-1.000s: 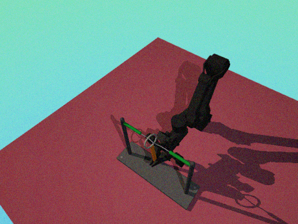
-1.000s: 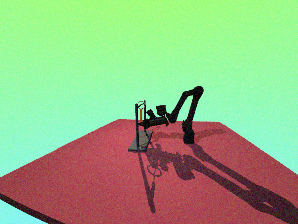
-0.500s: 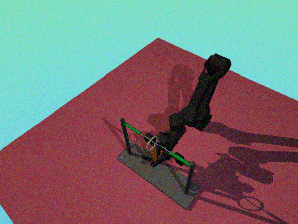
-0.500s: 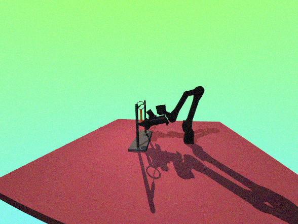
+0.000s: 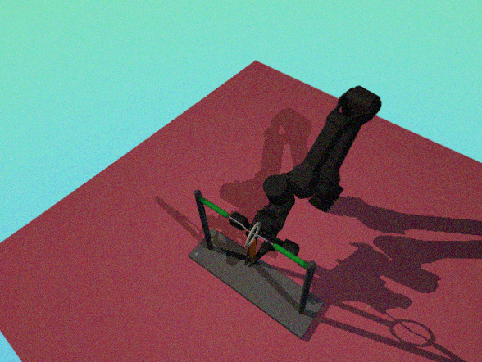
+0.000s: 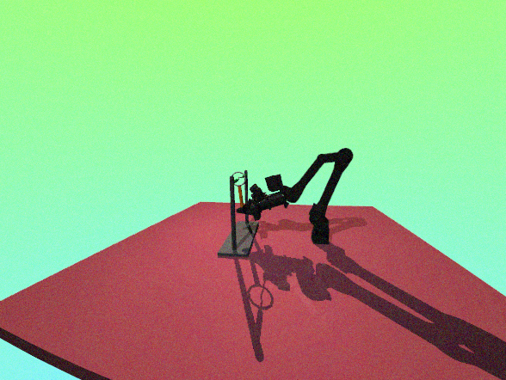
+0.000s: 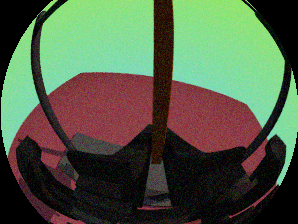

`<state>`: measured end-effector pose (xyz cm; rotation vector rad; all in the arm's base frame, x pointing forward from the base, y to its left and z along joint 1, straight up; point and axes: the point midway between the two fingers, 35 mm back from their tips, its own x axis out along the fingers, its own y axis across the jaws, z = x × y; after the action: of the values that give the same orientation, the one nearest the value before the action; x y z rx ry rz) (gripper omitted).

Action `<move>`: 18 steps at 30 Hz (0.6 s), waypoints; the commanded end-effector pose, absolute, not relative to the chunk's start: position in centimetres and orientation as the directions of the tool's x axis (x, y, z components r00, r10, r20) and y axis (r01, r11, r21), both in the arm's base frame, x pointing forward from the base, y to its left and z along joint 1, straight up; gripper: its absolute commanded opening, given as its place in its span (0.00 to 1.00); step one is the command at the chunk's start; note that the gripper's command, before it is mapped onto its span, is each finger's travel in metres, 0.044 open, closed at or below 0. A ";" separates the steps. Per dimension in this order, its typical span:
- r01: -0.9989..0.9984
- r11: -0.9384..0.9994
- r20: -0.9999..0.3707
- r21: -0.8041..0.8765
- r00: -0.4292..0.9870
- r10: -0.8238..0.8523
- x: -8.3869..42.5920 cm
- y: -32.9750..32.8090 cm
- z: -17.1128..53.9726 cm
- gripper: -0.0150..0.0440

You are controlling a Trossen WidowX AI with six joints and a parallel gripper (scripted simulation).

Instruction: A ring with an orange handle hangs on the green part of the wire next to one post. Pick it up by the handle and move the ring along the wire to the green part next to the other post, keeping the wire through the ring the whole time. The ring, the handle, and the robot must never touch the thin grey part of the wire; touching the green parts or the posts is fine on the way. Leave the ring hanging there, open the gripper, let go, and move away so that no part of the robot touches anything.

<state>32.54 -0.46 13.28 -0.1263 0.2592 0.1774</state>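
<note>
The pale ring (image 5: pixel 248 239) (image 6: pixel 237 173) is around the thin grey part of the wire (image 5: pixel 266 238), near mid-span, with the wire passing through it. I cannot tell whether the ring touches the wire. Its orange handle (image 5: pixel 252 248) (image 6: pixel 240 197) (image 7: pixel 163 75) points down, slightly tilted in the exterior view. My gripper (image 5: pixel 249 262) (image 6: pixel 242 211) (image 7: pixel 156 128) is shut on the handle's lower end, below the wire. One green part (image 5: pixel 215 207) adjoins the far-left post (image 5: pixel 203 223); the other green part (image 5: pixel 291 255) adjoins the near-right post (image 5: pixel 306 288). The ring is partly in the wrist view.
Both posts stand on a grey base plate (image 5: pixel 262 287) (image 6: pixel 234 251) below the fingers. The dark arm (image 5: pixel 320 151) (image 6: pixel 331 185) reaches in from one side of the wire. The red table top (image 5: pixel 123 246) (image 6: pixel 151 279) surrounds the base and carries long shadows.
</note>
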 end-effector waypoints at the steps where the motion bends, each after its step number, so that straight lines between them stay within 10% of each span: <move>1: -0.221 0.966 -0.257 -0.132 0.949 0.182 32.5 -0.3 13.7 0.00; 18: -0.174 0.982 -0.251 -0.080 0.956 0.149 32.0 1.9 13.4 0.00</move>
<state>32.23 1.41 13.20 -0.1245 0.2558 0.1820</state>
